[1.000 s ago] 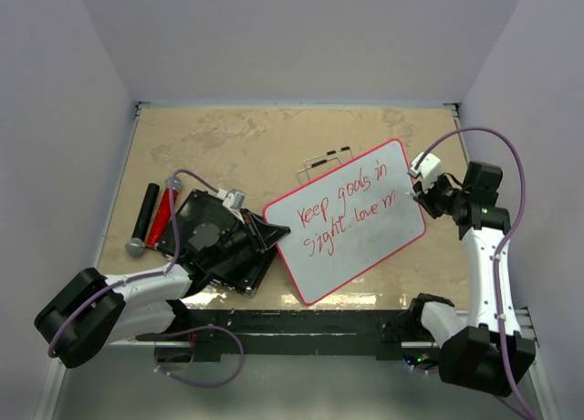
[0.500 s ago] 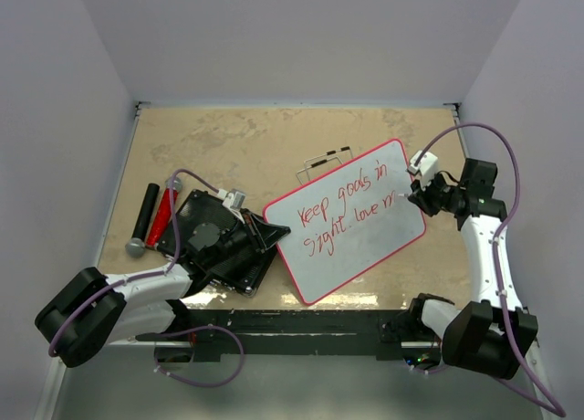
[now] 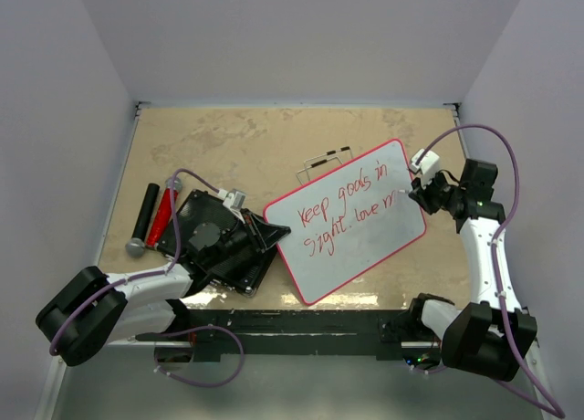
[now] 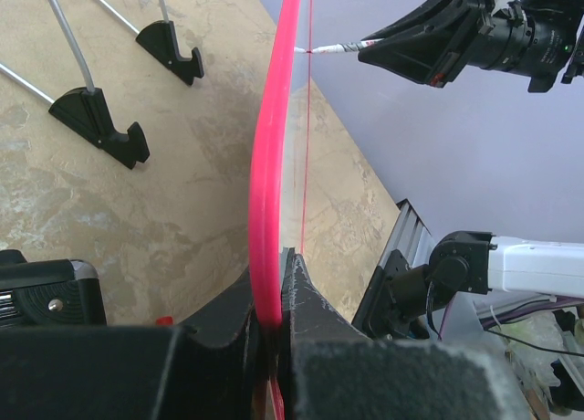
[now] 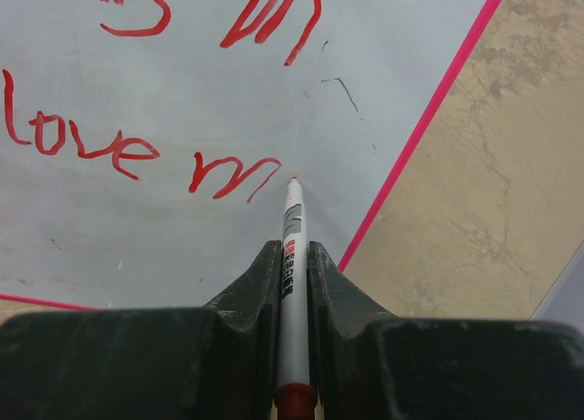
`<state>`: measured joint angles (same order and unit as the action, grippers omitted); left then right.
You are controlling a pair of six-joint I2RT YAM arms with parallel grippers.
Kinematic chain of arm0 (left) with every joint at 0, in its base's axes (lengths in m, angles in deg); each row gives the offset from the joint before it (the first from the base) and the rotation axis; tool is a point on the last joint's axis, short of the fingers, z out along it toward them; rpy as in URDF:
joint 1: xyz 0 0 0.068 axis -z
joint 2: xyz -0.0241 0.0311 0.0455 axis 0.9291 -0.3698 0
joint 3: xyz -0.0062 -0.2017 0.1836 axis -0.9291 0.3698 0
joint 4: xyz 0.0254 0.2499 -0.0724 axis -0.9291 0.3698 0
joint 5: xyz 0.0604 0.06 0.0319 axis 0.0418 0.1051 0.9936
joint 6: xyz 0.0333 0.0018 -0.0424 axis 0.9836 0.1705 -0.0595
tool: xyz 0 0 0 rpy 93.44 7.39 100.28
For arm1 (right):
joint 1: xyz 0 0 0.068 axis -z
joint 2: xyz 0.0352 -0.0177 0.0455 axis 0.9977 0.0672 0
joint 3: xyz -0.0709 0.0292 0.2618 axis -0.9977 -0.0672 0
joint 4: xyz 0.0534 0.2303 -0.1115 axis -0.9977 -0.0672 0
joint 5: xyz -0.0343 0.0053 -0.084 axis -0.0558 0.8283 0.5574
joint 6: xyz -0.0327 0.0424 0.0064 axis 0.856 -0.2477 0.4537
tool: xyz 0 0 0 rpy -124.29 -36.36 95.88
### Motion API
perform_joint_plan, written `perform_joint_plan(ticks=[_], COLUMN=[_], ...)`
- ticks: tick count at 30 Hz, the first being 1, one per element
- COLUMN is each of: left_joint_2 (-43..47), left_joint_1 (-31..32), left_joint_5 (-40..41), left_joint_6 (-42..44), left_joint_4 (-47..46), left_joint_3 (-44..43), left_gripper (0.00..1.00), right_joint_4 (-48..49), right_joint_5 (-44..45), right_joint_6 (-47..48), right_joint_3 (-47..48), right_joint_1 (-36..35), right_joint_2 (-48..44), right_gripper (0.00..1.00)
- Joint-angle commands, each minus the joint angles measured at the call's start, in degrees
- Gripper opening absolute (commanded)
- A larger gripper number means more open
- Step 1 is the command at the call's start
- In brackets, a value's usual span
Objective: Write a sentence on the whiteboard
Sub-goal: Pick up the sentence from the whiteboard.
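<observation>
Right gripper point(image 5: 292, 253): clamped on white marker point(image 5: 292, 221), whose tip touches the whiteboard point(image 3: 365, 248) just right of "love m". Left gripper point(image 4: 274, 288): clamped on whiteboard's red rim, left corner. Whiteboard: centre of top view, askew. Sentence point(image 3: 345, 210): two red handwritten lines.

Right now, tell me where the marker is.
In the right wrist view, the marker sits in the right gripper, tip against the whiteboard just past the last "m" of the sentence.
</observation>
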<state>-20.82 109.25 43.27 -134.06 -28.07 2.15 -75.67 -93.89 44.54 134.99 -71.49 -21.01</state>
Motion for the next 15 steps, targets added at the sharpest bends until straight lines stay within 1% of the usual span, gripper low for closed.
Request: perform_joint_plan(ticks=[1,6,10,15], left_joint_2=[-1.83,-2.18,-2.18,-2.18], left_joint_1=[0.45,0.45,0.45,0.45], left_joint_5=[-3.17,-3.25,-3.25,-3.17], left_joint_6=[7.61,7.53,7.52,7.44], left_joint_4=[9.40,9.05,9.05,9.05], left_joint_3=[0.83,0.83,0.74,0.74], left_gripper=[0.00,0.00,0.00,0.00], right_joint_4=[3.73,2.33,0.22,-2.33], right_joint_5=[-0.25,-2.18,-4.11,-4.56], right_joint_6=[-2.00,-0.95,1.59,3.45], right_joint_3=[-0.78,-0.52,-0.16,0.19], right_joint_1=[0.11,0.11,0.11,0.11], right_joint_2=[-0.34,0.45,0.45,0.45], right_gripper=[0.00,0.00,0.00,0.00])
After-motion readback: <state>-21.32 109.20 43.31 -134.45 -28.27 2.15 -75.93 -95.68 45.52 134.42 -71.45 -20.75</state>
